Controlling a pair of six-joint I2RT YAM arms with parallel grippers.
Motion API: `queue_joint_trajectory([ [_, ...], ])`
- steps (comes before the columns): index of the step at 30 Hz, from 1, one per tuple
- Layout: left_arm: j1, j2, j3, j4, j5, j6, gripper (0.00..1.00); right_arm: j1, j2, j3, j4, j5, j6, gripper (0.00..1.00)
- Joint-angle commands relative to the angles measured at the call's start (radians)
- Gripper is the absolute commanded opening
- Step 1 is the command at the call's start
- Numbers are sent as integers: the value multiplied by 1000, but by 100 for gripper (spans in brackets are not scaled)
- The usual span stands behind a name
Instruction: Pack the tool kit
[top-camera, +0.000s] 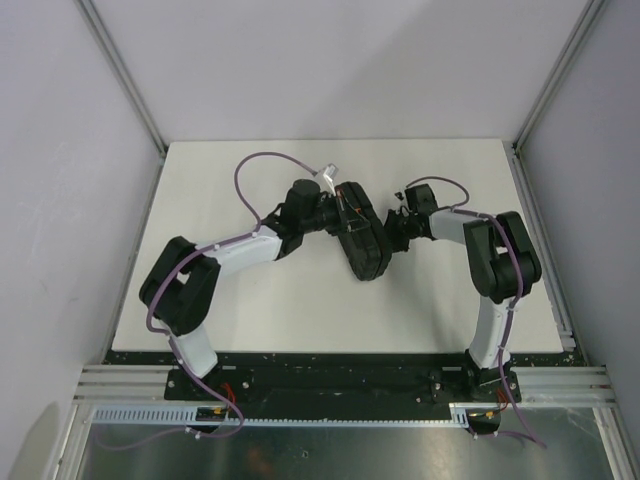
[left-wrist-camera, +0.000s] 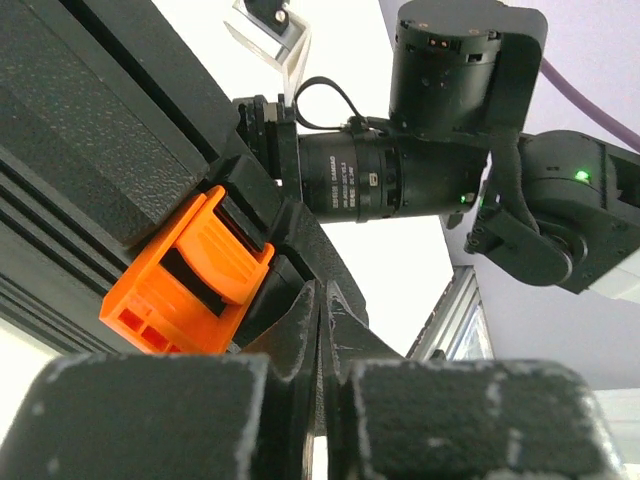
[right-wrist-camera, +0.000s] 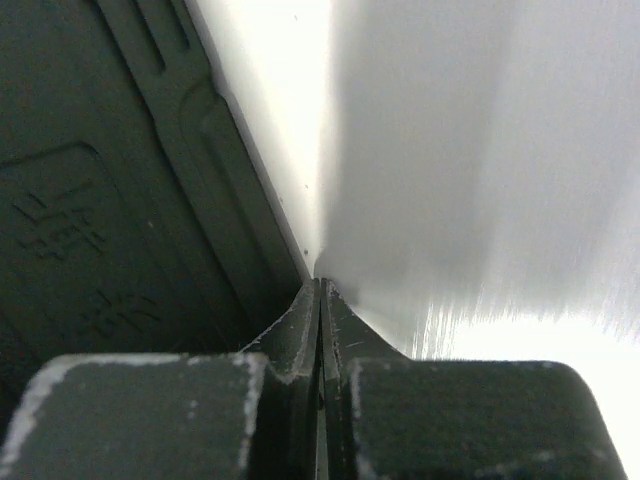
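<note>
- Sitting closed mid-way across the white table (top-camera: 250, 310), the tool kit case (top-camera: 362, 240) is running its long axis far-to-near, near end skewing right.
- Left gripper (left-wrist-camera: 318, 292) is holding nothing, jaws pinched together, tips just beside the orange latch (left-wrist-camera: 185, 285).
- Right gripper (right-wrist-camera: 318, 288) is also closed and empty, tips at the case's edge.

Bright even light; right-wrist background blurred, white table (right-wrist-camera: 270, 60) overexposed.

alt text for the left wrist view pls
The left gripper, shut, points sideways beside the orange latch of the black tool kit case, which fills the frame's left. Beyond, the right arm reaches toward the case.
</note>
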Motion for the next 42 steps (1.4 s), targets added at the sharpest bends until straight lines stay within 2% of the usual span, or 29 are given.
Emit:
queue_joint_trajectory([
  [1, 1, 17, -38, -124, -60, 58, 4, 46, -56, -16, -193, 177, -50, 0],
  [5, 0, -5, -59, -125, -58, 61, 9, 91, -128, 15, -250, 289, -45, 3],
  [10, -3, -36, -86, -126, -64, 64, 14, 149, -186, 42, -314, 428, -36, 12],
  [14, -5, -62, -104, -125, -78, 67, 15, 189, -198, 62, -354, 529, -37, 21],
  [18, -5, -101, -139, -130, -117, 60, 16, 232, -219, 73, -346, 611, -26, 24],
  [28, -4, -198, -196, -158, -195, 72, 18, 251, -203, 109, -340, 630, -15, 26],
  [35, -5, -180, -182, -153, -148, 75, 16, 256, -209, 130, -345, 642, -15, 27],
  [42, -17, -212, -201, -42, -109, 108, 13, 273, -259, 132, -314, 625, -17, 27],
])
